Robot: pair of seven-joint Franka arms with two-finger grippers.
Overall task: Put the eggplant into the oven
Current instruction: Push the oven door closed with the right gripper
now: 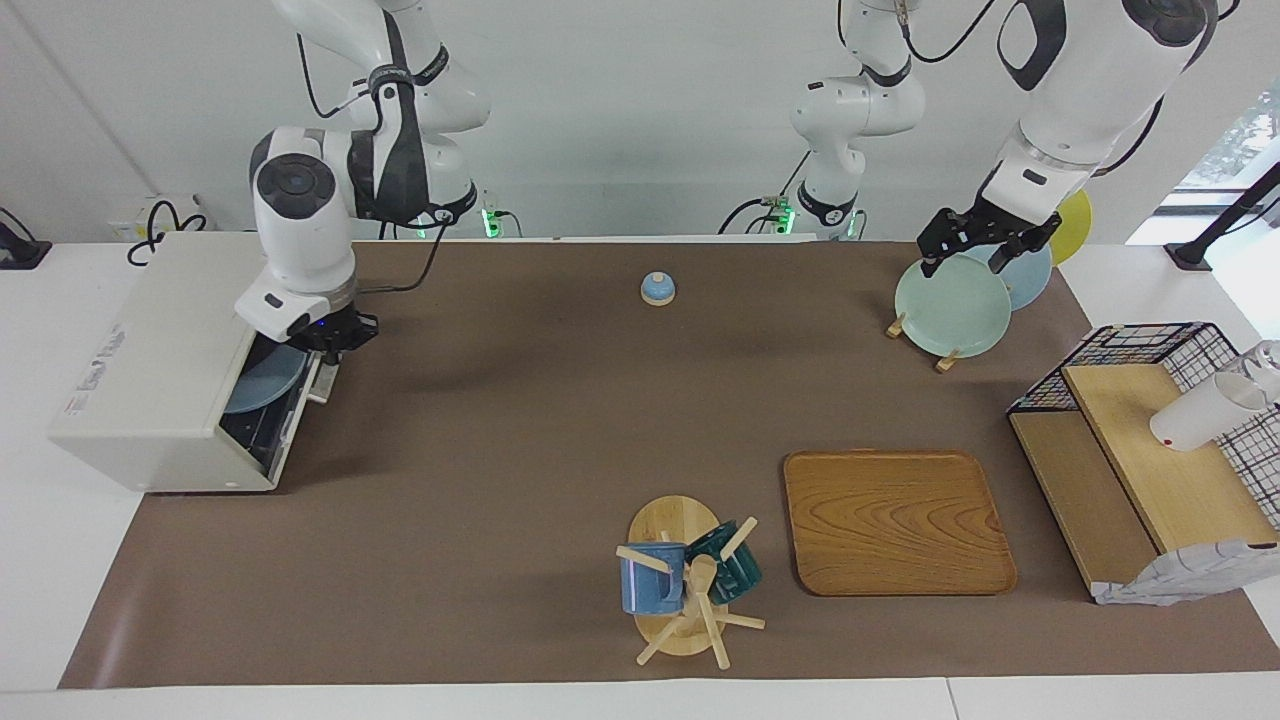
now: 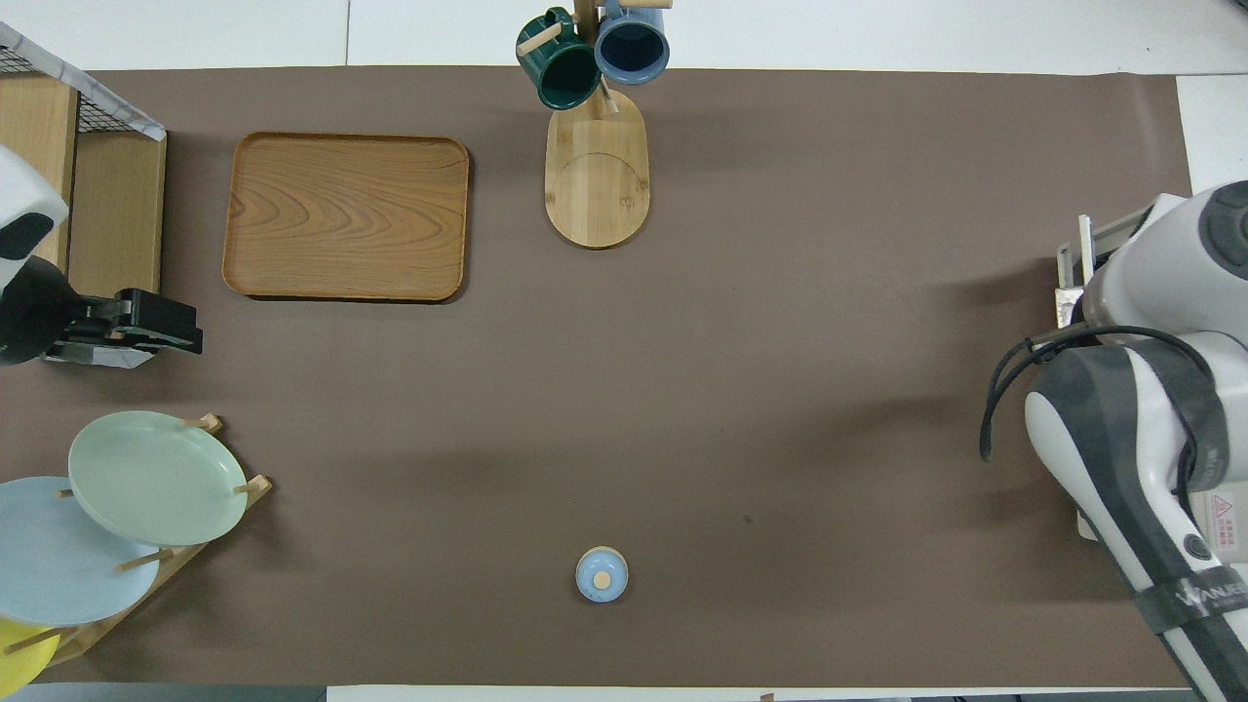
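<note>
Closing step: right hand [image 1: 335, 335], fingers shut and empty, pushes the oven [image 1: 160, 360] door nearly closed. Eggplant not visible, presumably inside oven. Next: press door flush. Left hand [image 1: 985, 240] open, waiting well away from the oven.

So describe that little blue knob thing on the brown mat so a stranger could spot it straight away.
Start from the brown table mat; along its edge nearest the robots, about midway between the two arm bases, sits a small round pale-blue lid with a tan wooden knob. It stands alone on bare mat, much smaller than the plates and mugs elsewhere.
</note>
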